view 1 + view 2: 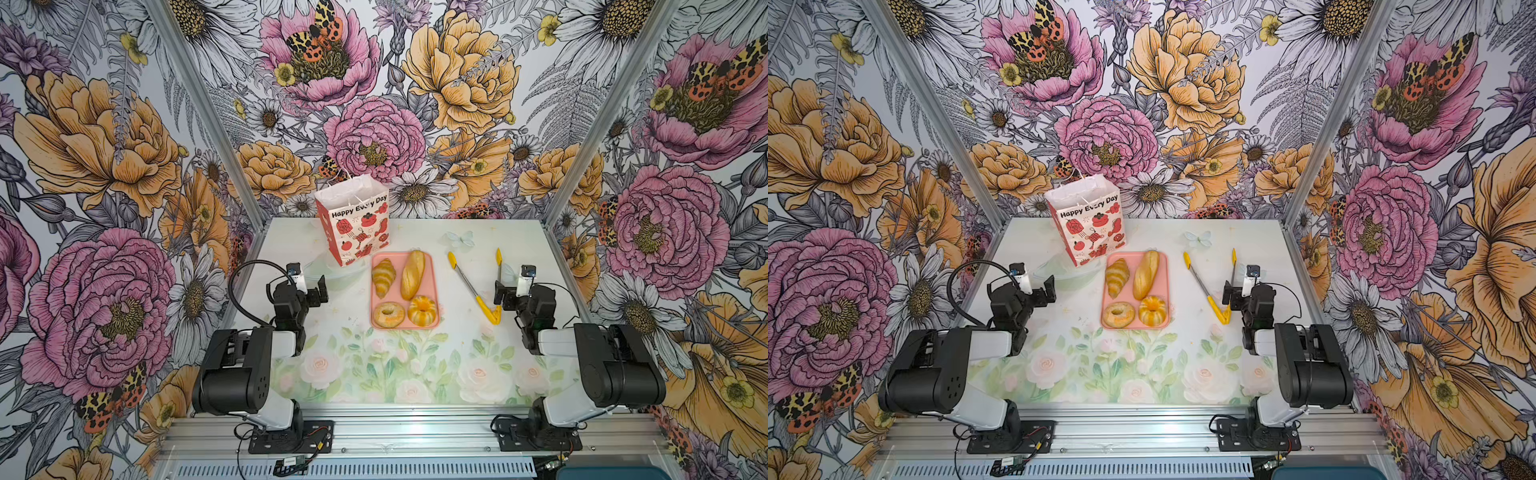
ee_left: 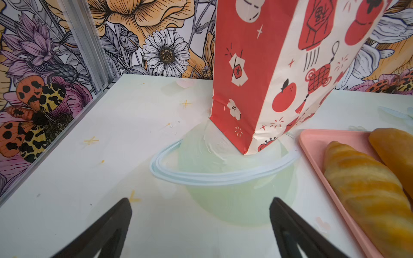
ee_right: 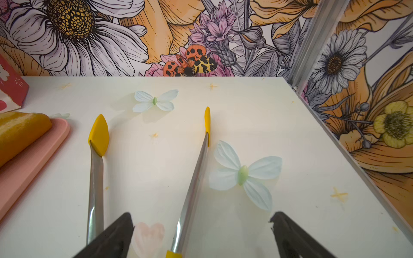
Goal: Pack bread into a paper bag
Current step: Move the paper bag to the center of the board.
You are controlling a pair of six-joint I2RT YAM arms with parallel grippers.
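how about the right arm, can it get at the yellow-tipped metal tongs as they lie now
Probably yes. The right gripper is open and empty beside the hinge end of the yellow-tipped metal tongs; in the wrist view one tong arm runs between its fingers, nothing blocking.

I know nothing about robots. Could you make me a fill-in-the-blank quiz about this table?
The tray holds ____ pieces of bread.
The bag reads "Happy Every ____".
The tongs have ____ tips.
The left gripper and right gripper both stand ____.
Missing words: four, Day, yellow, open.
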